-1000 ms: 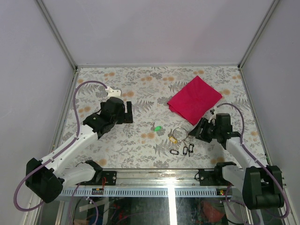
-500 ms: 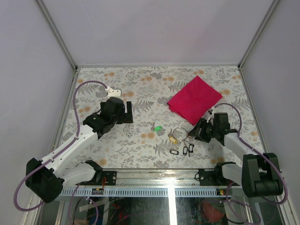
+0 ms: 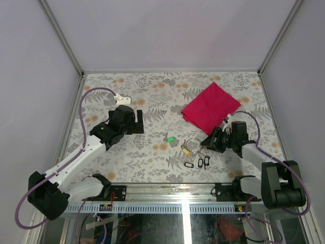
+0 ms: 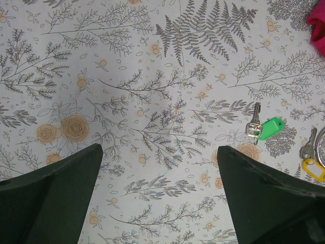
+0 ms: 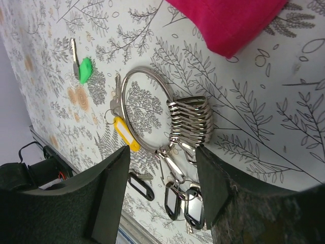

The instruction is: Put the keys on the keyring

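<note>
The right gripper (image 5: 162, 152) is low over the table (image 3: 152, 91), with its jaws apart and nothing between them. It is just beside the keyring (image 5: 147, 68). The keyring lies flat on the table, near a red cloth (image 5: 233, 20). A yellow key (image 5: 126, 134) touches its rim, and the black keys (image 5: 172, 201) lie close below it. A green key (image 5: 85, 68) lies a little apart. The left gripper (image 4: 158, 152) hangs with jaws wide apart, holding nothing, well apart from the keyring.

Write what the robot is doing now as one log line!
left claw: open, holding nothing | right claw: open, close to keyring | green key: lying apart from keyring
</note>
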Tool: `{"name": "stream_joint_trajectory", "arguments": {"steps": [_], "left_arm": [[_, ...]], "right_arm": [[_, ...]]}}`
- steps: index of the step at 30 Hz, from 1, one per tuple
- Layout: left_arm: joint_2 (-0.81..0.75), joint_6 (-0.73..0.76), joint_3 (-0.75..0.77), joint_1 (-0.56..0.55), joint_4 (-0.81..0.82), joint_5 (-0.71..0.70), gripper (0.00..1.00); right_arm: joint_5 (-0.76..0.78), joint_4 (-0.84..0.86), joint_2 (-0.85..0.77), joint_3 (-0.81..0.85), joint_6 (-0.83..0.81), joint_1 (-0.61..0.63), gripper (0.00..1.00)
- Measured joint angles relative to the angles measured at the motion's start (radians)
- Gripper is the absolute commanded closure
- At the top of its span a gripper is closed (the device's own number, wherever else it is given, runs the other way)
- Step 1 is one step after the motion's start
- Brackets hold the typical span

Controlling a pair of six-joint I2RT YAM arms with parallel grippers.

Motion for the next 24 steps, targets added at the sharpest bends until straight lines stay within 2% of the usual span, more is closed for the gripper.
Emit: {"name": "stream_joint_trajectory", "arguments": {"steps": [11,24], "left_arm": [[0.0,0.0,0.0,0.0,0.0,0.0,0.0],[0.0,0.0,0.0,0.0,0.0,0.001,0.0]], "right_arm": [[-0.061,0.026,0.01,-0.011,0.0,0.0,0.39],[-0.127,-0.03,0.058,-0.002,-0.046,0.0,0.38]]}}
